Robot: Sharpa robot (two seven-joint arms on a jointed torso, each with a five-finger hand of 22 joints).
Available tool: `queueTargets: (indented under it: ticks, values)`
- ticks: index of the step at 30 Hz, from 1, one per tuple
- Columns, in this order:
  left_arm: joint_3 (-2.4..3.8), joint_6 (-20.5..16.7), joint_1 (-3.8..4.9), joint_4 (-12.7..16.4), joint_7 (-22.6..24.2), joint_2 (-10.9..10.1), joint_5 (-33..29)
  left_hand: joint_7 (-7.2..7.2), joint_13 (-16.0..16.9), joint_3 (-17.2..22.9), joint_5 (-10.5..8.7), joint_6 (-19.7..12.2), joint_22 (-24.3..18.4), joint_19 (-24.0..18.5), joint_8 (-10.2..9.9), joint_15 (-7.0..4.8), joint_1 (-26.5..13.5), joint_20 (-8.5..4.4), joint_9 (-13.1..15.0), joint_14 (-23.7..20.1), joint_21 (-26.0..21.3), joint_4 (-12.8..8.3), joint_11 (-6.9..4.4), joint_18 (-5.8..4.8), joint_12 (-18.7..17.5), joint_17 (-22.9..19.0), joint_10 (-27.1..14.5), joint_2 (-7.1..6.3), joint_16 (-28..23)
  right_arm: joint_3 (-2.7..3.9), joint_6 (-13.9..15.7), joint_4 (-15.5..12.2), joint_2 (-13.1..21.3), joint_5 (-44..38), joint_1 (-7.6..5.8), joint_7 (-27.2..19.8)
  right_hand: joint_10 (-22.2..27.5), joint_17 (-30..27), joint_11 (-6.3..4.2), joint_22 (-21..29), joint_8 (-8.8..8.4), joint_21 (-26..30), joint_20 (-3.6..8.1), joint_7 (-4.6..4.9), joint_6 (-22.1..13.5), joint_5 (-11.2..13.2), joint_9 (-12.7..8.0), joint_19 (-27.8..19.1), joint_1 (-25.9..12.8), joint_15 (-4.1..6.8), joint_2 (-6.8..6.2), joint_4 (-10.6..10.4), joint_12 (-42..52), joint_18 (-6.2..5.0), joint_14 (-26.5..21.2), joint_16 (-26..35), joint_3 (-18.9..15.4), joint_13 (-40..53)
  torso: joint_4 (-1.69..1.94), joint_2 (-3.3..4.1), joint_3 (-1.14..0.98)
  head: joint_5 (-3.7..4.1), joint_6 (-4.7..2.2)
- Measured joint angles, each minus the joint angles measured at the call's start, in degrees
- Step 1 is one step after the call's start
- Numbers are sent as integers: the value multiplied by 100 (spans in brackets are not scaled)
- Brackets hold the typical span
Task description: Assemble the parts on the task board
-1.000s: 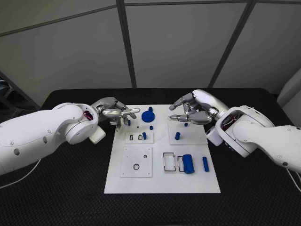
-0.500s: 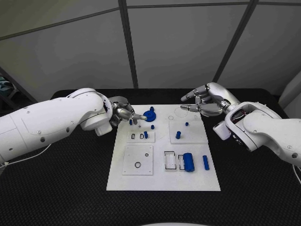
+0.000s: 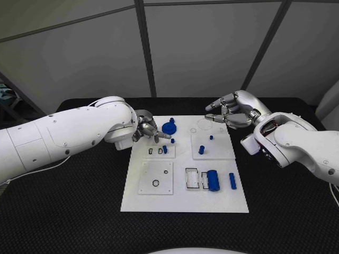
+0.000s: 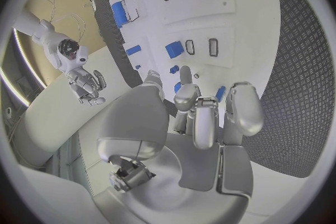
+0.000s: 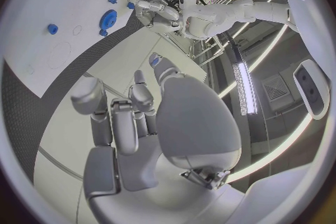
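White task board bearing blue parts. Black tabletop with a raised diamond-grid pattern. Silver hands on white arms.

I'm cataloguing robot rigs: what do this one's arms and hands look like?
Both arms are bulky, smooth glossy white shells with small dark screw dots. Each ends in a silver metallic robot hand, left and right, with jointed fingers and pale rounded fingertips. A thin white cable trails from each arm.

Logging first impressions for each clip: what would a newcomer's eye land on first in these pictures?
Probably the white task board in the middle of the black table, dotted with small blue parts such as the blue gear at its far end and the blue cylinder nearer the robot. Next, the two silver hands over the far end: the left hand by the gear, the right hand over the far right corner, fingers curled.
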State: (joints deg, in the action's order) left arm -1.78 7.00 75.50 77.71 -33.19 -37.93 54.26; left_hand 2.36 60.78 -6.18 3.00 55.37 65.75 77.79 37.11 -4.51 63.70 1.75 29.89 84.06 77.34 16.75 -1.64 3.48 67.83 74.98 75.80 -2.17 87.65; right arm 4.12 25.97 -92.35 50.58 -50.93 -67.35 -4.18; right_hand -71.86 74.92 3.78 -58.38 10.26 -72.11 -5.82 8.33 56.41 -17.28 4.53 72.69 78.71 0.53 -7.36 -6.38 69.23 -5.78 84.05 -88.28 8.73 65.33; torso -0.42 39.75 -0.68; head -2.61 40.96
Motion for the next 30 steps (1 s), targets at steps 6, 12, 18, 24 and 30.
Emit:
queueTargets:
  ticks: [6, 12, 18, 24, 30]
  values:
    - [-46, 138, 10, -70, -40, 105, 36, -20, -60, -16, 0, -20, -62, 0, 0, 0, 0, 0, 30, 0, 0, -16, 0, 0, 0, 0, 0, 0, 0, 0, 2, 23, -28, 2, 0, 26, 0, -1, 0, 6, 0, 0, 0, 0, 0, 0, -5, 0, 0, 0, 0, 0, -1, 0, 0, 0, 0, -7, -1, 4, 1, -1, 18]
    - [-72, 274, 14, -128, -56, 184, 51, -2, -85, -16, 0, -43, -86, 0, 0, 0, 39, 0, 48, 0, 0, -16, 0, 0, -39, -1, 0, 38, 0, 0, 1, 38, -52, 3, 0, 46, 0, -1, 0, 13, 0, 0, 0, 0, 0, 0, -5, 0, 0, 0, 0, 0, -1, 0, 0, 0, 0, -7, -1, 5, 4, 6, 43]
    - [-121, 401, 15, -169, -60, 232, 60, -20, -94, -16, 0, -62, -87, 0, 0, 0, 69, 0, 54, 0, 0, -16, 0, 0, -39, -1, 0, 68, 0, 0, 0, 50, -71, 3, 0, 61, 0, -1, 0, 13, 0, 0, 0, 0, 0, 0, -5, 0, 0, -1, 0, 0, -1, 0, 0, -1, 0, -7, -5, 7, 7, 6, 70]
    - [-145, 484, 15, -193, -61, 260, 64, 1, -108, -16, 0, -82, -98, 0, 0, 0, 109, 0, 68, 0, -22, -16, 0, 0, -39, -1, -1, 108, 0, 0, -1, 63, -88, 3, 0, 69, 0, -1, 0, 27, 0, 0, 0, 0, 0, -33, -4, 0, 0, -1, 0, 0, -2, 0, 0, -1, 0, -6, -4, 8, 8, 12, 83]
    - [-149, 529, 15, -200, -61, 263, 66, 0, -110, 2, 0, -82, -97, -1, 0, 0, 175, 0, 90, 0, -22, -34, 14, 0, -39, -1, -15, 174, 0, 0, -3, 75, -102, 3, 0, 76, 0, -1, 0, 28, 0, 9, 0, 0, 0, -33, -7, 0, 0, -1, 0, 0, -2, 0, 0, -1, 0, -8, 1, 8, 8, 15, 100]
